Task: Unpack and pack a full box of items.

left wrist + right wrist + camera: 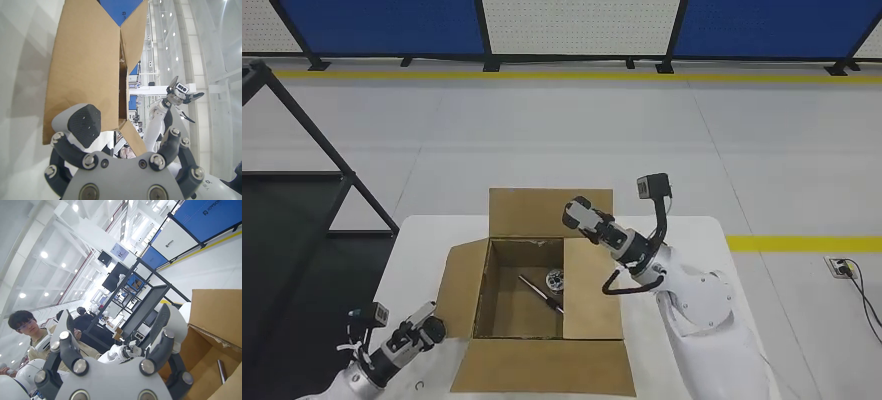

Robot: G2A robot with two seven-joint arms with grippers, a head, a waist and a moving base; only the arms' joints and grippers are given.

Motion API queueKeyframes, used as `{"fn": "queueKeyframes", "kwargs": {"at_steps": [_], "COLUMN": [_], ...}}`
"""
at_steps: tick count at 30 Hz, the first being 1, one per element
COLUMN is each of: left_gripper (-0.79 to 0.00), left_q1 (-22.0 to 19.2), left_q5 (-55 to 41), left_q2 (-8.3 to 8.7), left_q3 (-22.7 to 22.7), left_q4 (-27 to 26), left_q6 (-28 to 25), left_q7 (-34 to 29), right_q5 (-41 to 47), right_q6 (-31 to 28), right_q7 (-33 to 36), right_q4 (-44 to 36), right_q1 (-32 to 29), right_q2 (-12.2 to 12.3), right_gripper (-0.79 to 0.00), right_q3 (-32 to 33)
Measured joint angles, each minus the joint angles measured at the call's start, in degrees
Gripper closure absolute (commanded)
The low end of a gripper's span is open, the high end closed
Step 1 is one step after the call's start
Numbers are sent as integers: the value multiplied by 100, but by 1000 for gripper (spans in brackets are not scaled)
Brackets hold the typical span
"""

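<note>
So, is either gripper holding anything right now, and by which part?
Neither. The left gripper and right gripper are both open and empty; the rod lies in the box.

One cardboard box (542,368) is sitting on one table (417,250), holding two things: one metal rod (540,293) and one small round part (556,279). Two grippers are hanging near it, the left gripper (427,327) and the right gripper (574,211).

My arms (697,295) wear white shells with black joints; the grey wrist plate (121,181) has silver screws (88,161), and the fingers (59,123) have black dimpled pads (85,123).
</note>
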Motion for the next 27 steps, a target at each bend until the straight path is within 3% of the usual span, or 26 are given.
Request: {"fn": "queueKeyframes", "kwargs": {"at_steps": [11, 21, 27], "left_gripper": [-785, -785, -785], "left_q1": [497, 906, 1315], "left_q5": [-163, -172, -173], "left_q2": [33, 82, 45], "left_q3": [-799, -1374, -1635], "left_q4": [-747, -2052, -2551], "left_q6": [-688, -545, -722], "left_q7": [100, -378, -131], "right_q5": [-136, -137, -138], "right_q6": [322, 322, 324], "right_q7": [-263, -264, -274], "right_q4": [125, 125, 116], "right_q1": [32, 32, 22], "right_q2": [38, 38, 39], "right_gripper": [-785, -785, -785], "right_q3": [32, 32, 31]}}
